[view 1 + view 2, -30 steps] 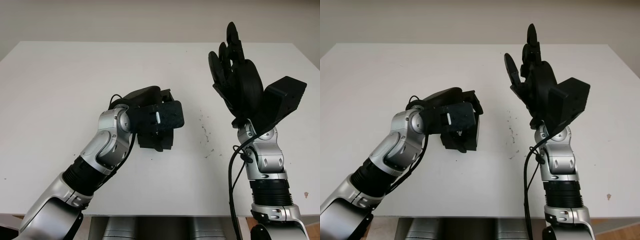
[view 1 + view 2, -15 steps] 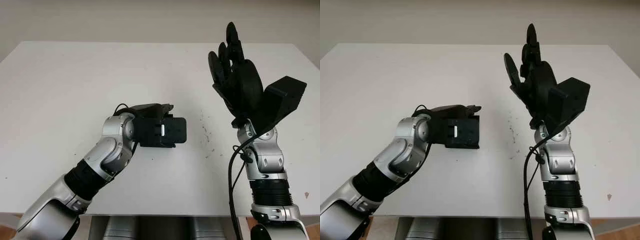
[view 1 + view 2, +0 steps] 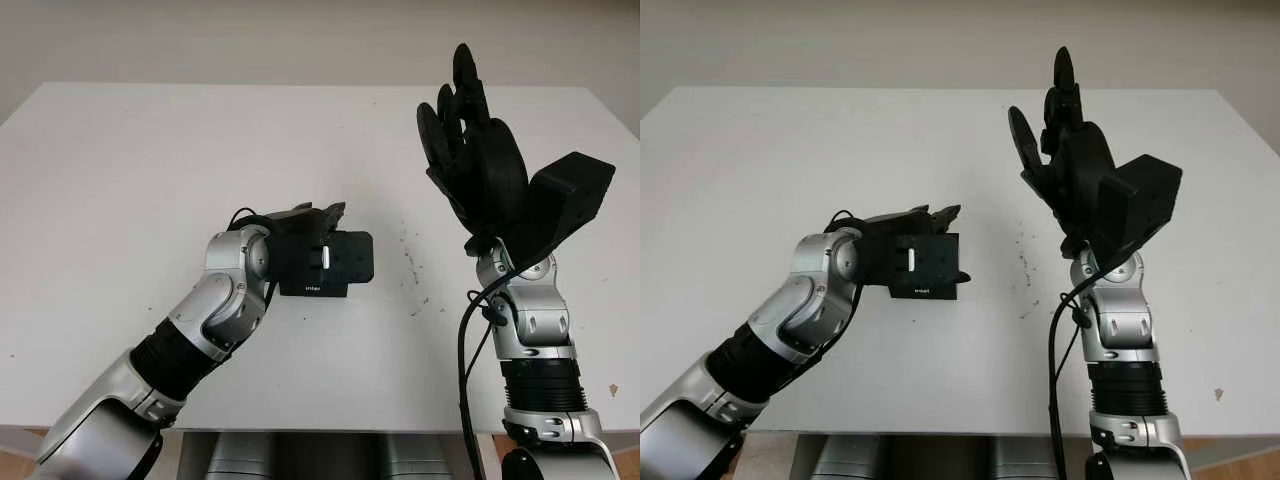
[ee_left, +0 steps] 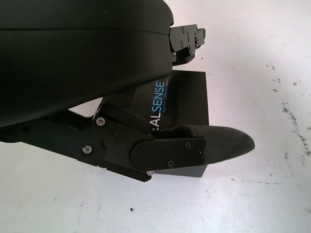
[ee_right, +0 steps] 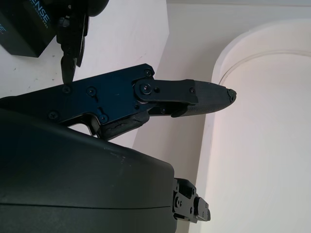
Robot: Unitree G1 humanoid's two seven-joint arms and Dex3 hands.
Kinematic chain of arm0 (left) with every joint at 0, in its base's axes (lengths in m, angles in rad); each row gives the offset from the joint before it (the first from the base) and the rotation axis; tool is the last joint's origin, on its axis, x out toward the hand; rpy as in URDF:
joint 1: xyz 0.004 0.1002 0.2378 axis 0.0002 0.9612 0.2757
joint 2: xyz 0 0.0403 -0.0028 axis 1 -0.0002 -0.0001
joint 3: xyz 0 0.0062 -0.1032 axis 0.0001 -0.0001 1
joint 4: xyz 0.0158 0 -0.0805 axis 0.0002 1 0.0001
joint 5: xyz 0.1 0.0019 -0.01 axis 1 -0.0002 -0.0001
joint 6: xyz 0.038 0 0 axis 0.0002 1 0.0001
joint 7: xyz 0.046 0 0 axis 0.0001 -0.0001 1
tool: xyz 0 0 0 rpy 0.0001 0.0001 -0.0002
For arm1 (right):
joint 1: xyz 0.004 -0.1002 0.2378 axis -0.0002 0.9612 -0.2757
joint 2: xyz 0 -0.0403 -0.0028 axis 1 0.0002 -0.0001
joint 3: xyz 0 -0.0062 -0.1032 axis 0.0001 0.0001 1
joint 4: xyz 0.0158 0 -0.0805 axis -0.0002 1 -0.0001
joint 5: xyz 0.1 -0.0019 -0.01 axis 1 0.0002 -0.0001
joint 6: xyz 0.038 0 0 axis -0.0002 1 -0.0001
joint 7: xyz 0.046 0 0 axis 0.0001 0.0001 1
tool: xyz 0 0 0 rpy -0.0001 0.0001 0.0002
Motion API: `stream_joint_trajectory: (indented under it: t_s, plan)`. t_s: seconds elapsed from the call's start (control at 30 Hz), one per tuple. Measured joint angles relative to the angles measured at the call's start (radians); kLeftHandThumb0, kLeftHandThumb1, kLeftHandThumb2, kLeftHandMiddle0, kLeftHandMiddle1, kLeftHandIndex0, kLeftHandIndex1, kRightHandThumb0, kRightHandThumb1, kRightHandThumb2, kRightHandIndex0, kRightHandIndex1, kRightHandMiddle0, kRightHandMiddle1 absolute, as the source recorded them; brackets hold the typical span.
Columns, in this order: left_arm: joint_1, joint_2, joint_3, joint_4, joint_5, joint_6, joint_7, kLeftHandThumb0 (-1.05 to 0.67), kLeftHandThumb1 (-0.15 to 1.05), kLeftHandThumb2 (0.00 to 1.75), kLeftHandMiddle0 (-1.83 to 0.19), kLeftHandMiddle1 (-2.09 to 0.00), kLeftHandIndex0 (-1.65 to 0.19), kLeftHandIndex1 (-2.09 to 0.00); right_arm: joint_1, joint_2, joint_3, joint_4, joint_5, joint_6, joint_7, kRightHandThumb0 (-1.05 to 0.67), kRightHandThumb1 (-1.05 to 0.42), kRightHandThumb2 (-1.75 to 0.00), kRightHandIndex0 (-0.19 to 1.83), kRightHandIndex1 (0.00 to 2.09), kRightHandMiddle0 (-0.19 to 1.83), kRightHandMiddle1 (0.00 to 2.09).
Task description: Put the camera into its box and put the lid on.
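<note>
Since a second ago I see the left robot hand (image 3: 318, 222) has rolled over and risen slightly; it now grips the black box (image 4: 183, 111) just above the white surface (image 3: 120, 180), fingers closed around it; at the right, my right robot hand (image 3: 470, 140) stays raised, open, holding nothing.

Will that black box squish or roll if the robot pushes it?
Probably no squishing: the black camera box by the left hand has straight edges and sharp corners, so it looks stiff. Flat sides make rolling unlikely. On the smooth white table it might slide instead.
</note>
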Motion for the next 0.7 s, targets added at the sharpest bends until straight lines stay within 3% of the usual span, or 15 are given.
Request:
stream_joint_trajectory:
  t_s: [0.17, 0.4, 0.53, 0.63, 0.7]
  plan:
    - [0.052, 0.003, 0.075, -0.088, -0.068, 0.018, 0.006, -0.85, 1.05, 0.59, 0.19, 0.00, 0.19, 0.00, 0.000, -0.001, 0.000, -0.001, 0.000, 0.001, 0.002, -0.72, -1.05, -0.39, -0.19, 0.00, -0.19, 0.00]
    - [0.085, 0.015, 0.323, -0.304, -0.193, 0.085, 0.090, -0.81, 1.05, 0.65, 0.19, 0.00, 0.19, 0.00, 0.001, -0.008, -0.002, -0.002, -0.002, 0.002, 0.002, -0.73, -1.05, -0.40, -0.19, 0.00, -0.19, 0.00]
    - [0.081, 0.007, 0.437, -0.305, -0.261, 0.082, 0.201, -0.82, 1.05, 0.68, 0.19, 0.00, 0.19, 0.00, 0.001, -0.013, -0.003, -0.002, -0.002, 0.003, 0.003, -0.72, -1.05, -0.41, -0.19, 0.00, -0.19, 0.00]
    - [0.077, 0.006, 0.512, -0.232, -0.318, -0.041, 0.324, -0.75, 1.05, 0.69, 0.09, -0.06, 0.10, -0.05, 0.000, -0.013, -0.002, -0.002, -0.002, 0.015, 0.006, -0.73, -1.05, -0.41, -0.19, 0.00, -0.19, 0.00]
    - [0.074, 0.009, 0.548, -0.181, -0.345, -0.120, 0.394, -0.77, 1.05, 0.71, 0.13, -0.04, 0.10, -0.05, 0.000, -0.013, -0.002, 0.000, -0.002, 0.023, 0.006, -0.72, -1.05, -0.41, -0.19, 0.00, -0.19, 0.00]
